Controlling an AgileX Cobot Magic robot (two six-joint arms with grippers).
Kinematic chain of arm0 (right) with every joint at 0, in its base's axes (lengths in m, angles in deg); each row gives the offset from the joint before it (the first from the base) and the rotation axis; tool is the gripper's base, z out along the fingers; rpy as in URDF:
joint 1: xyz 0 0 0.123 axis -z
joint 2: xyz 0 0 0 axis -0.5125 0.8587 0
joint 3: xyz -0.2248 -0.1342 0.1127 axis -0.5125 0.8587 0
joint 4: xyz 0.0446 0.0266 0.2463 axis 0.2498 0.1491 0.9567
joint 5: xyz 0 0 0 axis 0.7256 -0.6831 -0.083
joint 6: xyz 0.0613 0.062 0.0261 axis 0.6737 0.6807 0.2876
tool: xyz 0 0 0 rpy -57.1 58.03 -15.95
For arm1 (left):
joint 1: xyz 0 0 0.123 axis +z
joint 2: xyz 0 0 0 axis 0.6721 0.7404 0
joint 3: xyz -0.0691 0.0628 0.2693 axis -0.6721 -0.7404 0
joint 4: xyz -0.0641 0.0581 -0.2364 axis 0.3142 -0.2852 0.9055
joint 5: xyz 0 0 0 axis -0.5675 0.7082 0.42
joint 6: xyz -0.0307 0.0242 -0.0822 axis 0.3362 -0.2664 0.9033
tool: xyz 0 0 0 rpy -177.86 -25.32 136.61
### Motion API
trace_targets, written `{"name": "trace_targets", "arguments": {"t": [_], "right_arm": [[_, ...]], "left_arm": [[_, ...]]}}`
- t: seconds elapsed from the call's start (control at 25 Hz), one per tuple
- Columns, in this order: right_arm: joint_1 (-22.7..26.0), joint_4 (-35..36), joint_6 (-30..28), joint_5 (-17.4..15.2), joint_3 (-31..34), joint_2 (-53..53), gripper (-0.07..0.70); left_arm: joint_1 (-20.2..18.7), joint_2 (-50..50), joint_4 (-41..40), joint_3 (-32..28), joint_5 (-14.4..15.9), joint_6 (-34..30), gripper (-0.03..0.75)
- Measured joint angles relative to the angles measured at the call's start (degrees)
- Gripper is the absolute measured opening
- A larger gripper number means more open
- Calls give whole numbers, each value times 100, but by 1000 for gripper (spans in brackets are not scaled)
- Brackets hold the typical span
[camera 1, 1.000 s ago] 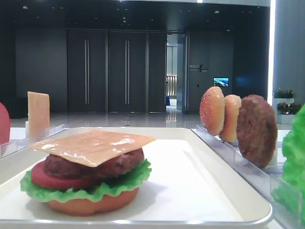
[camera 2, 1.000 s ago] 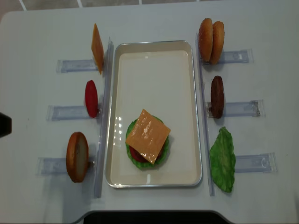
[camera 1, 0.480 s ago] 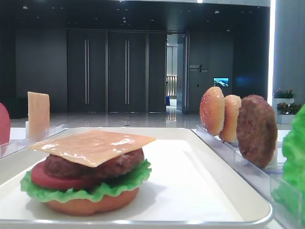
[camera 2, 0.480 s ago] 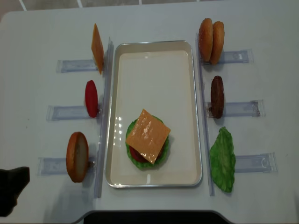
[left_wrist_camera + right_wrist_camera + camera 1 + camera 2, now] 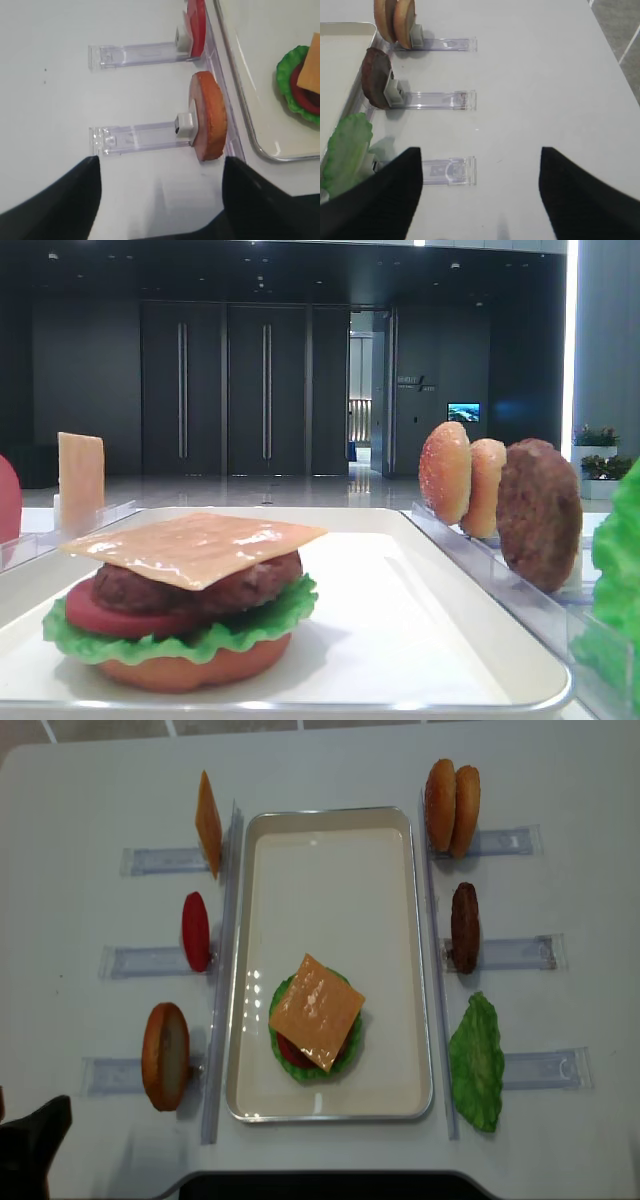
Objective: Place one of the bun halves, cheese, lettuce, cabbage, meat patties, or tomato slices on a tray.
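On the white tray [image 5: 330,850] stands a burger stack topped by a cheese slice [image 5: 317,1011], over patty, tomato, lettuce and a bun half. Left racks hold an upright cheese slice [image 5: 208,823], a tomato slice [image 5: 196,931] and a smooth bun half [image 5: 165,1055]. On the right racks are two bun halves [image 5: 452,807], a meat patty [image 5: 464,927] and lettuce [image 5: 477,1062]. My left gripper [image 5: 160,200] hangs open and empty near the bun half [image 5: 207,122], at the table's near left corner [image 5: 30,1145]. My right gripper [image 5: 480,190] is open over bare table beside the lettuce [image 5: 347,150].
Clear plastic holder racks [image 5: 150,960] lie along both sides of the tray, with long clear strips [image 5: 222,970] against its rim. The table's near edge [image 5: 320,1182] runs just below the tray. A dark hall with doors fills the background in the high view.
My left gripper has moved from the left edge down to the near left corner of the table, still open. The food pieces have not moved.
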Motion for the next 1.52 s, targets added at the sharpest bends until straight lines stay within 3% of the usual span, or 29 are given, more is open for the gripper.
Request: {"name": "trace_targets", "arguments": {"t": [0.36, 0.76, 1.04, 1.52], "right_arm": [[0, 0, 0, 0, 0, 0, 472], [0, 0, 0, 0, 0, 0, 472], [0, 0, 0, 0, 0, 0, 472], [0, 0, 0, 0, 0, 0, 472]], "left_arm": [[-106, -1086, -137, 0, 0, 0, 573], [-106, -1121, -163, 0, 7, 0, 575], [-106, -1121, -163, 0, 7, 0, 680], [-106, -1121, -163, 0, 7, 0, 692]]}}
